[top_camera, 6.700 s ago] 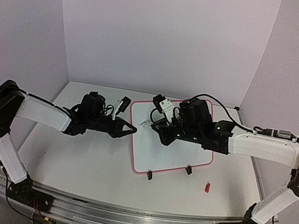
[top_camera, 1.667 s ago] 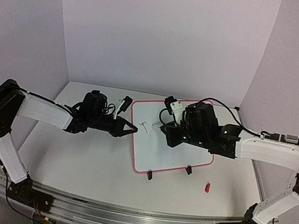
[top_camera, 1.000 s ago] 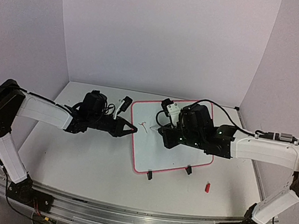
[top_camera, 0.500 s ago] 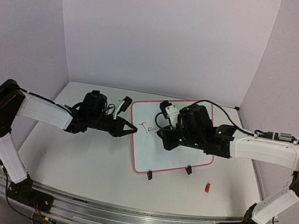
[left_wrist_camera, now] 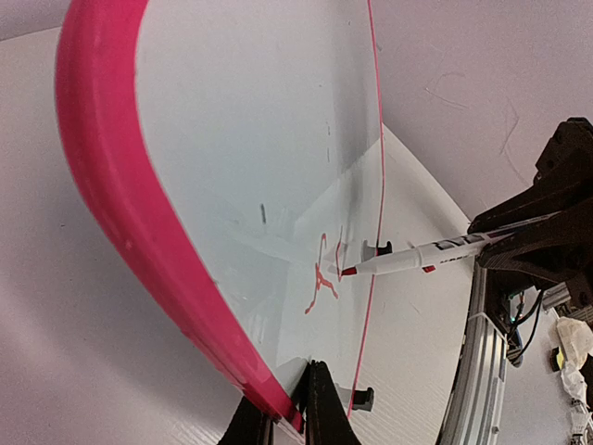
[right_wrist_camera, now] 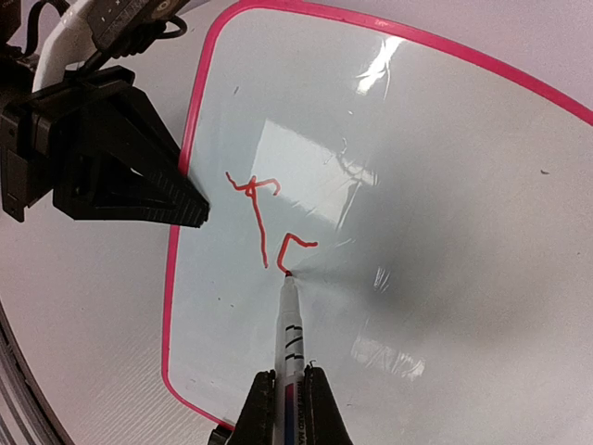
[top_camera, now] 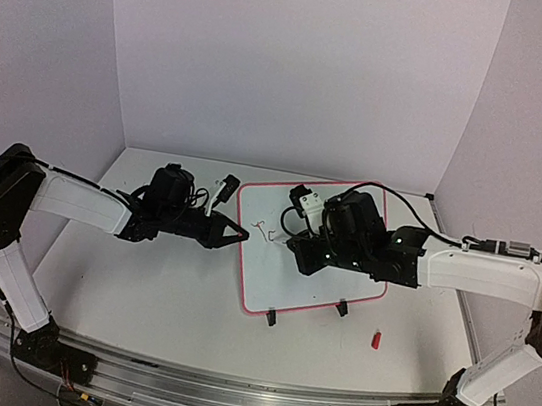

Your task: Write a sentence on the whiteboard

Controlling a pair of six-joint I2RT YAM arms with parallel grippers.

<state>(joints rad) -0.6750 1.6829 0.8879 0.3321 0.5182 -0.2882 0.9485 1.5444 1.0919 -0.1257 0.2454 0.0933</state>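
the whiteboard [top_camera: 290, 284], glossy white with a thin pink-red frame, sits on the table [top_camera: 157, 298] between the two arms. it is propped on a stand whose black feet [top_camera: 271, 317] show at its near edge. the left gripper [left_wrist_camera: 287, 417] is pinched narrow on the whiteboard's left frame edge. the right gripper [right_wrist_camera: 287, 408] is clamped tight around a white marker [right_wrist_camera: 290, 324] over the whiteboard's left half, with the marker tip touching the surface. the sentence [right_wrist_camera: 264, 218] is a few strokes near the whiteboard's upper left: a t-like letter and a small hooked stroke ending at the tip. only the overhead and left wrist views show a small red piece [top_camera: 374, 339] on the table, just off the whiteboard's near right corner. only the wrist views show clearly that the ink is red. the left wrist view alone shows the pink frame caught between its own fingertips.
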